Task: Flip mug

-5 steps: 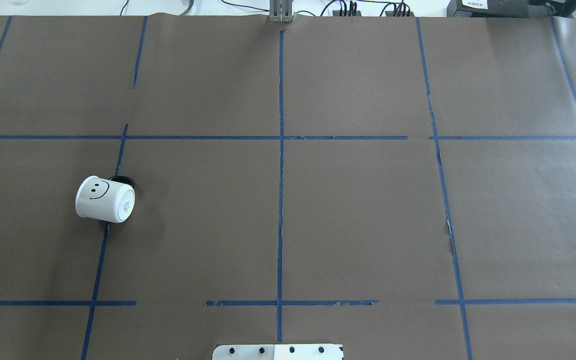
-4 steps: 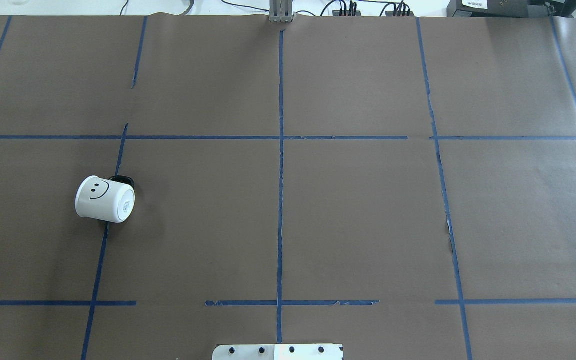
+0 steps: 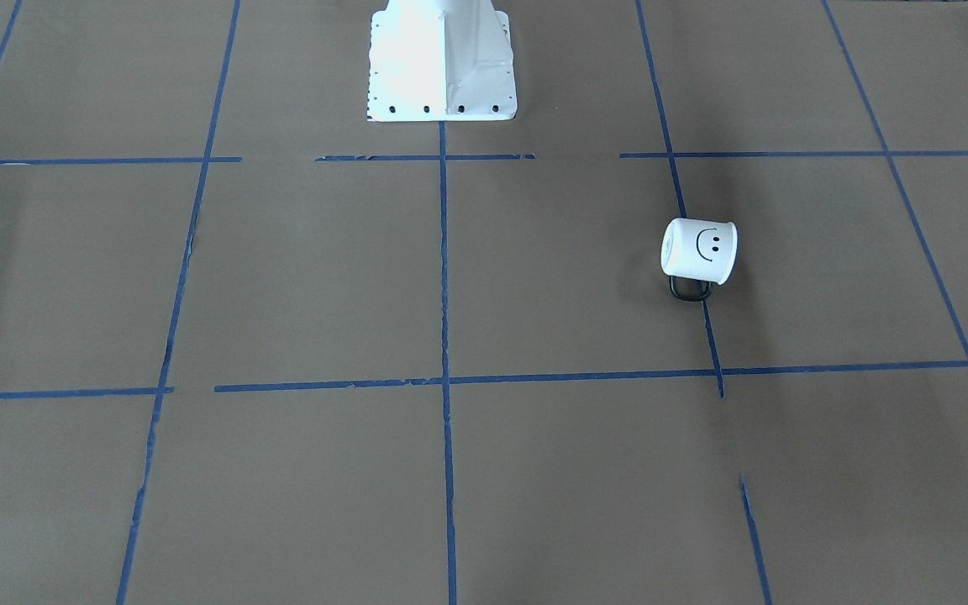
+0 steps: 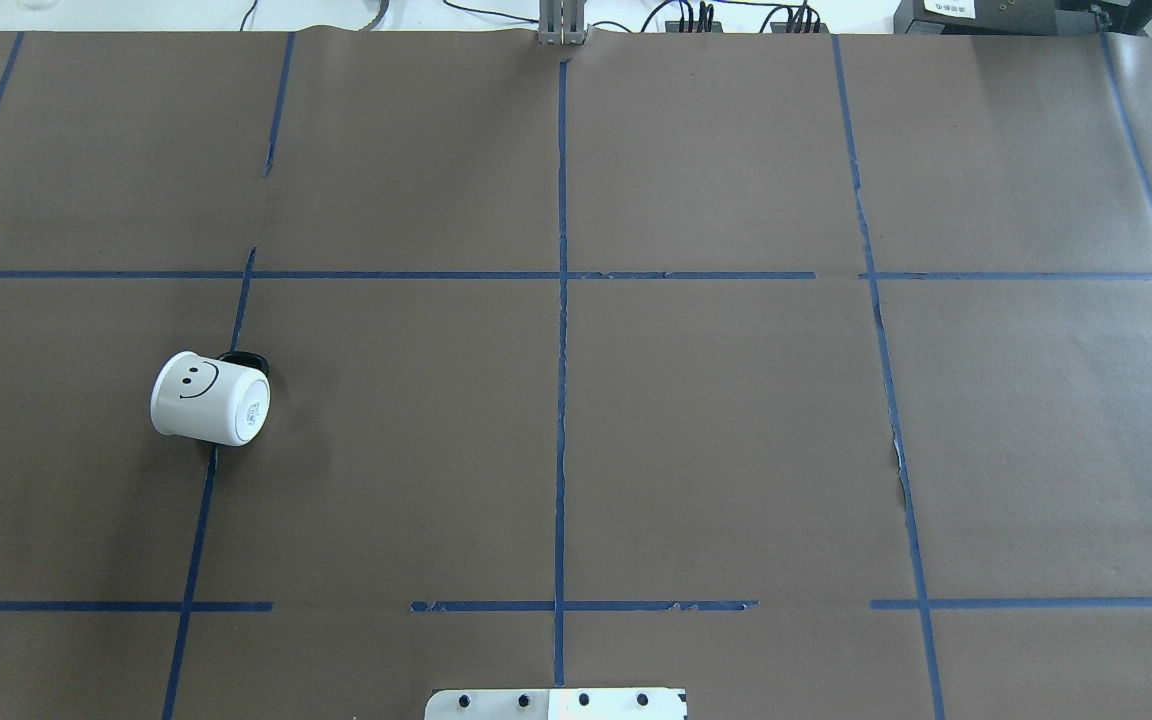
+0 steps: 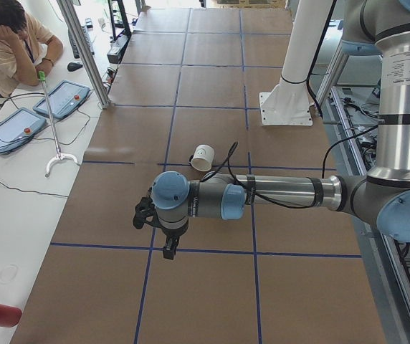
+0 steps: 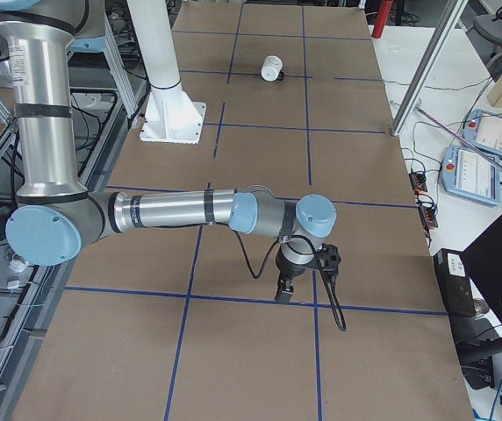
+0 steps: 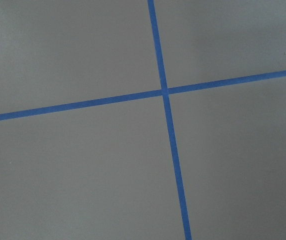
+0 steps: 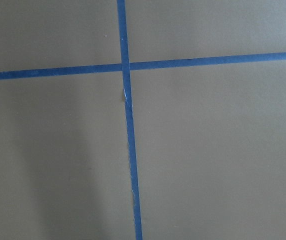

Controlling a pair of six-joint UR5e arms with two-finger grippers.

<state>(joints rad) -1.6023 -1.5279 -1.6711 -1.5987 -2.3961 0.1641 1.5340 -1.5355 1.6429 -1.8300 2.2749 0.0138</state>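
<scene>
The white mug with a black smiley face lies on its side on the brown paper, on the robot's left half of the table. Its base faces the table's middle and its black handle points to the far side. It also shows in the front-facing view, the exterior left view and the exterior right view. My left gripper hangs over the table's left end, well away from the mug. My right gripper hangs over the right end. I cannot tell whether either is open or shut.
Blue tape lines divide the brown paper into a grid. The robot's white base plate stands at the near edge. A person sits at a side table with control tablets past the far edge.
</scene>
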